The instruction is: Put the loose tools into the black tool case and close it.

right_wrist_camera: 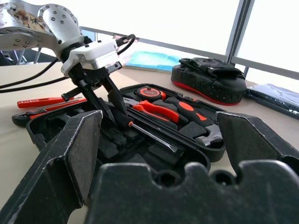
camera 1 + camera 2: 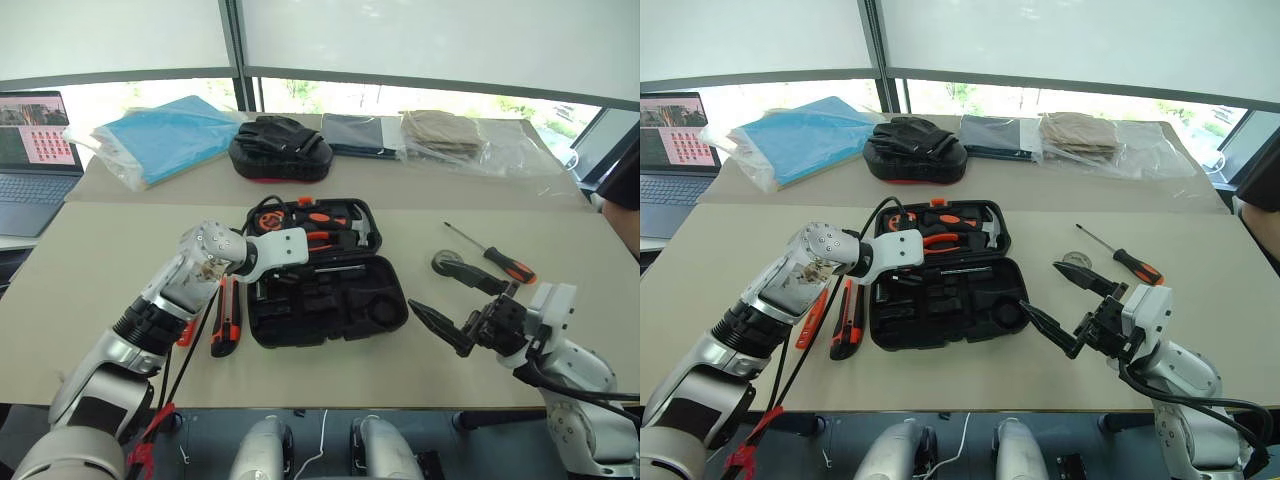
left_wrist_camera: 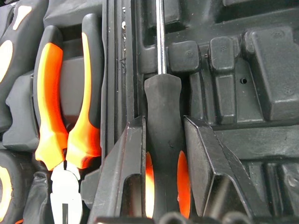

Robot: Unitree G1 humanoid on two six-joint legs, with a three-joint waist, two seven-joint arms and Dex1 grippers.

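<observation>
Beige table (image 2: 90, 270) under a wide window; laptop (image 2: 30, 150) at its far left, black padded mitt (image 2: 280, 150) and bagged cloths along the back edge.

Left eye view: black tool case (image 2: 325, 275) lies open at table centre, lid flat toward the window. Lid recesses hold orange-handled pliers (image 2: 325, 238), a hammer and a round tape measure. Left gripper (image 2: 268, 285) reaches down into the near half of the case. Utility knife (image 2: 227, 318) and thin orange tester pen (image 2: 187, 330) lie on the table just beside the case's left edge. Loose screwdriver (image 2: 490, 255) and small tape roll (image 2: 447, 264) lie well to the right of the case. Right gripper (image 2: 455, 310) hangs above the table near the case's right corner, jaws spread wide, nothing between them.

Right eye view: same layout.

Left wrist view: left fingers (image 3: 128, 177) clamp the black-and-orange handle of a second screwdriver (image 3: 162, 121); its shaft runs along the case's central ridge, pliers seated beside it.

Right wrist view: right fingers (image 1: 70, 154) stand far apart and empty. Beyond them, the left gripper grips the second screwdriver, whose tip slants down onto the case interior.
</observation>
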